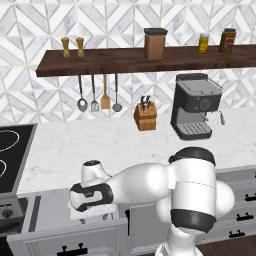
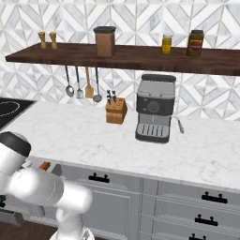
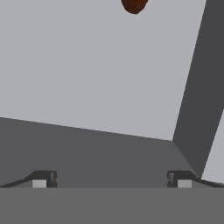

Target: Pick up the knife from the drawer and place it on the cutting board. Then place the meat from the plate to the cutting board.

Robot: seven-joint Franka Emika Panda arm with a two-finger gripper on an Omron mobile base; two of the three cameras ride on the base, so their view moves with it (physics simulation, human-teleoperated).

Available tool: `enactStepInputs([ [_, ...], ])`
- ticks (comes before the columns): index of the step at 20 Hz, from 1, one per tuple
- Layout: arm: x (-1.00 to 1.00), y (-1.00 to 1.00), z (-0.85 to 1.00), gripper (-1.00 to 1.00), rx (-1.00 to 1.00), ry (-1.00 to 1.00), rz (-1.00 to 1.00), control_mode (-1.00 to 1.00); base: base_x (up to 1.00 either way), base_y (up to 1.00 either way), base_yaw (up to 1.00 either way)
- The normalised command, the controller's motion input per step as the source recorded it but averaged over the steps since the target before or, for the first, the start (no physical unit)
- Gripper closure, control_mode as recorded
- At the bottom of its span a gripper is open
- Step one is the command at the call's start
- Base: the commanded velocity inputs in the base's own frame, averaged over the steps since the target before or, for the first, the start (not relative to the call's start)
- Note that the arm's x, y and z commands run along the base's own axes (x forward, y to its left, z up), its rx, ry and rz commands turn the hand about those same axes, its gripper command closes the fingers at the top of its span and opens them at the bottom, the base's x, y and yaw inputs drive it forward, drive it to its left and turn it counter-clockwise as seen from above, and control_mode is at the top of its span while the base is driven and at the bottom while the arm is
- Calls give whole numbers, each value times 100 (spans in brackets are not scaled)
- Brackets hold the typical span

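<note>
The drawer (image 1: 47,212) stands pulled out below the counter at the left, its front with the black handle (image 1: 71,248) toward me. My gripper (image 3: 111,180) is open, low inside the drawer over its bare grey floor (image 3: 96,70), beside the drawer's side wall (image 3: 197,96). The knife shows as an orange-brown handle end (image 3: 133,5) ahead of the fingertips, apart from them; its blade is out of view. The same handle (image 2: 44,165) peeks out beside my arm in the right base view. My hand (image 1: 91,196) hangs over the drawer. Cutting board, plate and meat are out of view.
On the counter stand a wooden knife block (image 1: 145,116) and a coffee machine (image 1: 195,106). A stove (image 1: 12,155) lies at the left. A dark shelf (image 1: 140,60) with jars hangs above, utensils (image 1: 98,95) beneath it. Closed drawers (image 2: 206,206) sit to the right.
</note>
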Motion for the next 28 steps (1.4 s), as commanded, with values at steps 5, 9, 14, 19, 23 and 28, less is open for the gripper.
enactStepInputs([
  [5, -25, 5, -19, -100, 0, 29, 0, -100, 0, 0, 0],
  [9, -65, 12, -3, -100, 0, 30, 0, -100, 0, 0, 0],
  [14, -87, 13, -17, -100, 0, 23, 0, -100, 0, 0, 0],
  [19, -100, 7, -18, -100, 0, 12, 0, -100, 0, 0, 0],
  [23, -100, 1, -1, -100, 0, 2, 0, -100, 0, 0, 0],
  [28, -34, 2, 56, -100, -4, -3, 0, -100, 0, 0, 0],
])
